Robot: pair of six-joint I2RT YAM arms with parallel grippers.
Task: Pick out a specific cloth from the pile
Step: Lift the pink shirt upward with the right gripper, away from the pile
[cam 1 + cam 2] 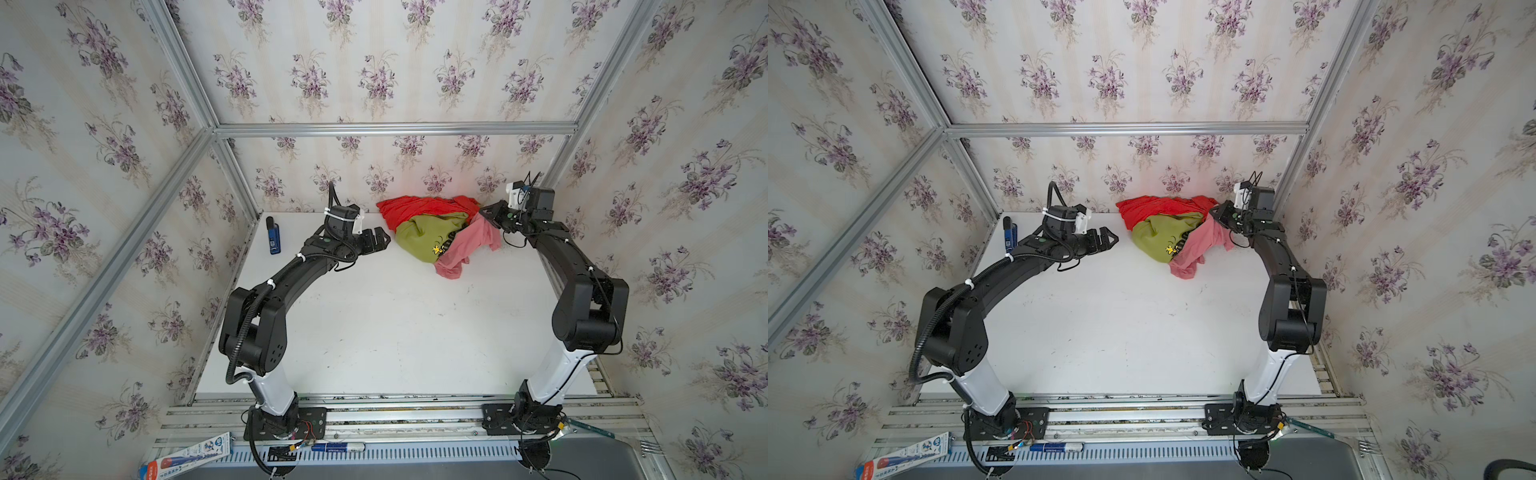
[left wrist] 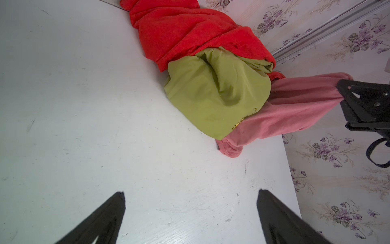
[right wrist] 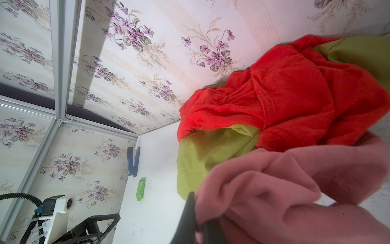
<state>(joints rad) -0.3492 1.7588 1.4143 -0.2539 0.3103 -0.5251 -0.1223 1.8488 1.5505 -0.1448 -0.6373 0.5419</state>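
Right gripper [image 3: 200,229] is clamped on one end of the plain salmon-pink cloth [image 1: 463,249], soft fabric w/ no print; in the left wrist view that end is held up off the pile [image 1: 428,226] & stretched taut to the black jaws. Rest of the salmon-pink cloth lies on the pile's right-front side in both top views, partly under the crumpled olive-green cloth [image 1: 417,237] w/ a small yellow-black print, one bunched end resting on the flat white tabletop [image 1: 374,332]. Bright red cloth [image 1: 411,210] sits at the bk of the pile, against the flowered wall. Left gripper [image 2: 191,192] has jaws spread wide, nothing btwn them, over bare tabletop to the left of the pile & clear of it. Blue-and-black stapler-like tool [image 1: 272,237] lies near the far-left corner, well apart from the pile
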